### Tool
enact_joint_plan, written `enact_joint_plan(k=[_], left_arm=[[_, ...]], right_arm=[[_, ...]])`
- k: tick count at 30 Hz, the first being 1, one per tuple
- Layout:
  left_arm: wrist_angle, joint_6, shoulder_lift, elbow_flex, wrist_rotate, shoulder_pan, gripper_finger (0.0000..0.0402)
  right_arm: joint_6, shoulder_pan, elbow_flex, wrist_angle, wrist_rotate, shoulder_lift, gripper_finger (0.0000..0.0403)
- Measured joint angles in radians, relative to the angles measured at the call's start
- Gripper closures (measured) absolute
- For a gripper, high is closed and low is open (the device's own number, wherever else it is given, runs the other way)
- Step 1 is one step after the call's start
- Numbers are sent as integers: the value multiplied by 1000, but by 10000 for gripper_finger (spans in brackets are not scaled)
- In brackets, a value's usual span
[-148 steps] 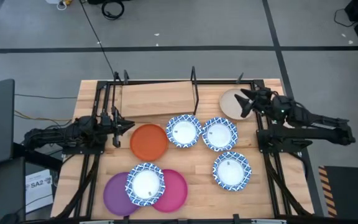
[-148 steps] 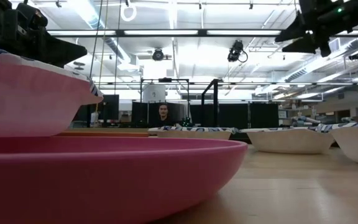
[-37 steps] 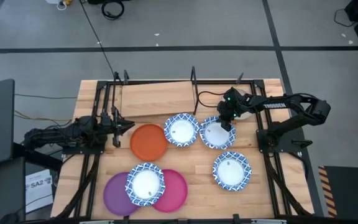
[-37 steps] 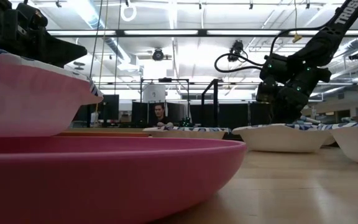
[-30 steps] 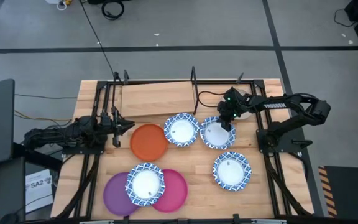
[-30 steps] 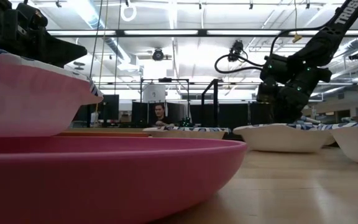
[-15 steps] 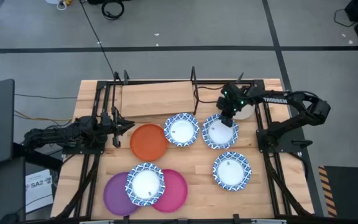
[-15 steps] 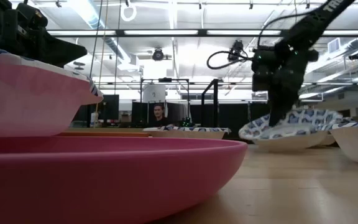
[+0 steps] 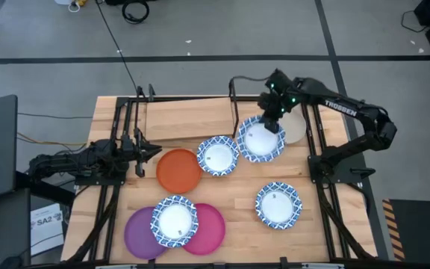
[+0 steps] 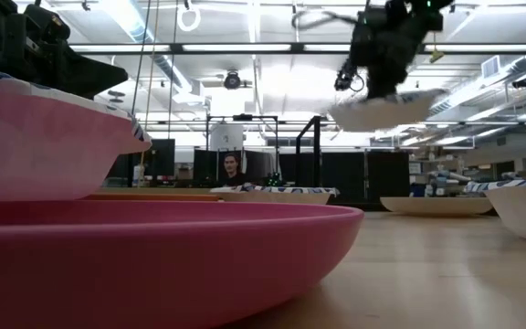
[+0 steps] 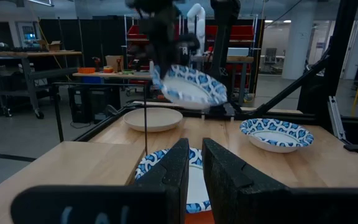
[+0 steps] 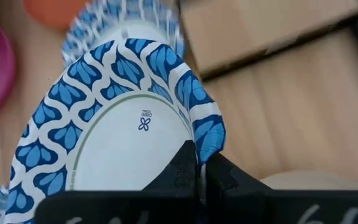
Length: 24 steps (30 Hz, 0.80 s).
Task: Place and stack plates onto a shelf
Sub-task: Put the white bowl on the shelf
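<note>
My right gripper is shut on a blue-and-white plate and holds it high above the table, near the right end of the shelf. The low view shows the same plate well clear of the tabletop. A beige plate lies beyond it on the right. My left gripper waits at the table's left beside the orange plate. Its fingers stand a narrow gap apart with nothing between them. My right gripper pinches the plate's patterned rim between its two fingers, on the plate's far right side. The fingers slant down onto it from the far right. The rim curls up beside them. The plate hangs clear of the table, its white face up, slightly tilted.
Blue-and-white plates lie at the table's middle and near right. A third one sits on the pink and purple plates at the near left. Black upright posts rise from the shelf. A person shows far behind in the low view.
My right gripper has come down and shut on the plate's rim, then risen toward the far edge and the shelf. The plate first tipped up on that side, then came clear of the table and now hangs high.
</note>
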Motion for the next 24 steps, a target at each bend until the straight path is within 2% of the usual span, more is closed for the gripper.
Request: enact_joint_plan(k=[7, 14, 24], left_arm=[[0, 0, 0, 0, 0, 0, 349], [0, 0, 0, 0, 0, 0, 349], [0, 0, 0, 0, 0, 0, 349]], right_arm=[[4, 3, 174, 25, 0, 0, 395], [35, 34, 237, 210, 42, 15, 395], [118, 63, 326, 509, 43, 212, 395]])
